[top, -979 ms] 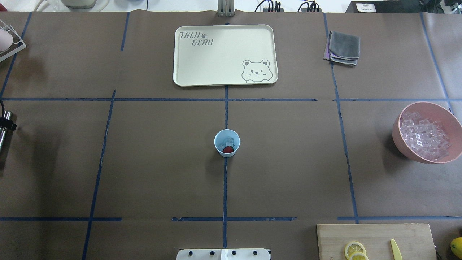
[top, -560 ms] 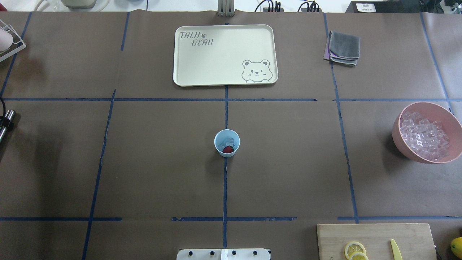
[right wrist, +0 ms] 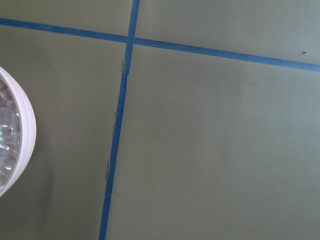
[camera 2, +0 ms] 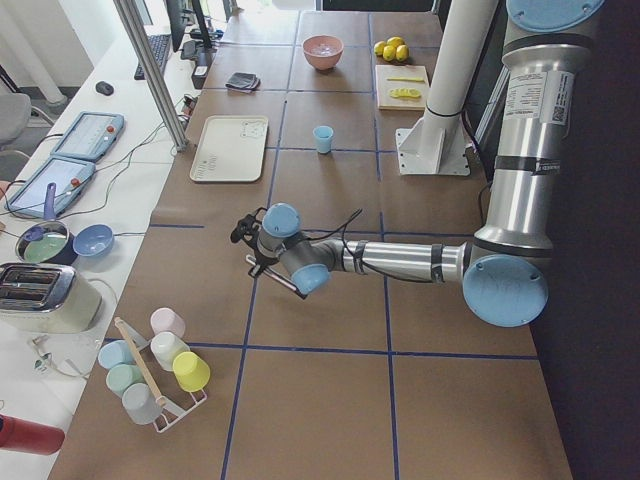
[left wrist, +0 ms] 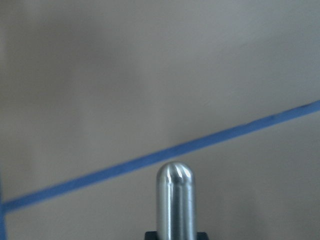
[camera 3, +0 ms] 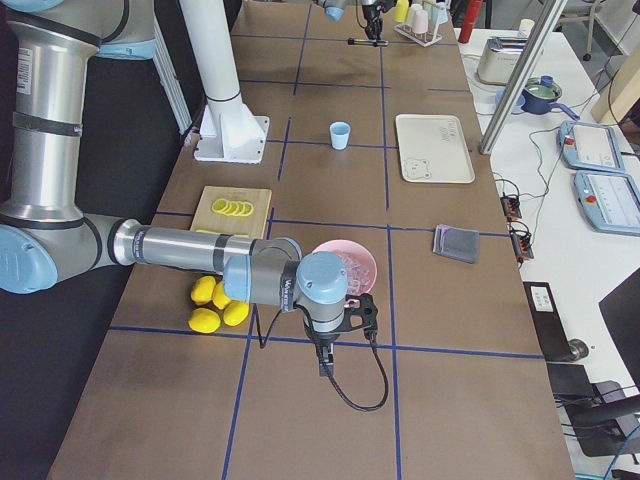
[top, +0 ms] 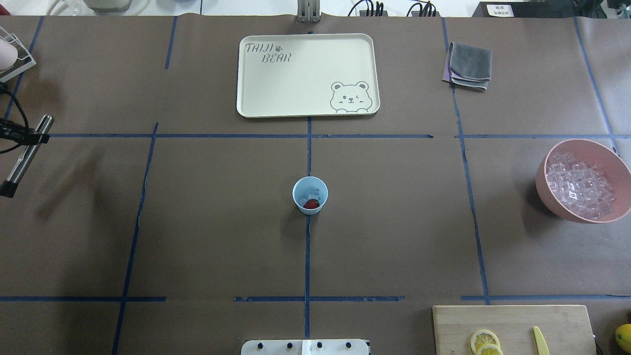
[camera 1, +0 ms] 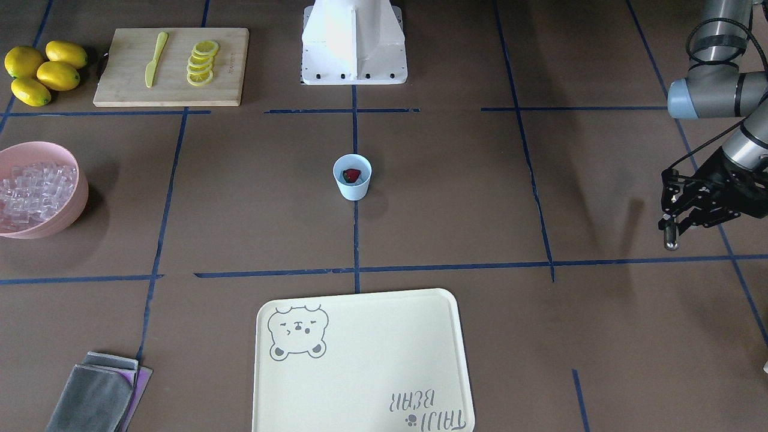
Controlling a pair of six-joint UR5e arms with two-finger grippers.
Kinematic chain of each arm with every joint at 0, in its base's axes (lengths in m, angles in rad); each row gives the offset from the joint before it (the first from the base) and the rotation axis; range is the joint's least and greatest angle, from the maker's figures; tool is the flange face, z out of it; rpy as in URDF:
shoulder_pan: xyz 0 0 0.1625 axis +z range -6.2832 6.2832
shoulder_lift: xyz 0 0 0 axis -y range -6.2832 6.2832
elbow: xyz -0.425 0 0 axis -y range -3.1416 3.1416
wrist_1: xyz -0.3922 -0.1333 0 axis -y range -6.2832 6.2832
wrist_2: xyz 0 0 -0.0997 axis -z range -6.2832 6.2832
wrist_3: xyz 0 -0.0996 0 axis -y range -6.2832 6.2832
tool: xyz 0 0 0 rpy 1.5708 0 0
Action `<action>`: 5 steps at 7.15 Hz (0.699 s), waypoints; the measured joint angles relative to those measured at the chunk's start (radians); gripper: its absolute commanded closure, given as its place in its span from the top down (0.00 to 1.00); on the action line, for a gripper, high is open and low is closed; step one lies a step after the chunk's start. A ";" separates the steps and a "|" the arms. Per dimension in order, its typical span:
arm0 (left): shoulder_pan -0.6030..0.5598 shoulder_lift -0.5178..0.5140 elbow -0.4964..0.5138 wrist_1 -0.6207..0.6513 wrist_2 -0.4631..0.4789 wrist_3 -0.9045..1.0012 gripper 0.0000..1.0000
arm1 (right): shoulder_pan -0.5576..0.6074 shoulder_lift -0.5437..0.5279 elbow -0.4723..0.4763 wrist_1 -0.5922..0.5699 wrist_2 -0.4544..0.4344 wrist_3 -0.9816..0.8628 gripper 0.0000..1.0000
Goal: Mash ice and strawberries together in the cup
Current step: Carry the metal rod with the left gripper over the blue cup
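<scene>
Left tool (top: 35, 137) clamps the slick, rigid steel muddler (top: 19, 165), nine o'clock of the light, tippable cup (top: 310, 195); the right tool (camera 3: 335, 355) grips nothing.

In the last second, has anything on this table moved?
The left gripper, holding a metal rod, has swung further into the overhead view from its left edge, the rod now slanting more. The cup, strawberry, ice, tray and pink bowl stayed put.
</scene>
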State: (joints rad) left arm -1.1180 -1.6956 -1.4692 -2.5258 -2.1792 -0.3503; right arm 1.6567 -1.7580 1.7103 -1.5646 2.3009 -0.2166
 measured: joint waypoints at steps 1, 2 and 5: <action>0.009 -0.072 -0.011 -0.033 -0.002 -0.001 0.00 | 0.000 0.000 0.000 0.000 0.000 0.003 0.99; 0.046 -0.145 -0.016 -0.090 -0.001 -0.038 0.00 | 0.000 0.000 0.000 -0.001 0.000 0.004 0.99; 0.209 -0.330 -0.017 -0.343 0.031 -0.086 0.00 | 0.000 0.002 -0.001 -0.001 0.001 0.005 0.99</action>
State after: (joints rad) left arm -0.9091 -2.0252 -1.4865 -2.8691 -2.1482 -0.4364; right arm 1.6567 -1.7564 1.7090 -1.5661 2.3023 -0.2117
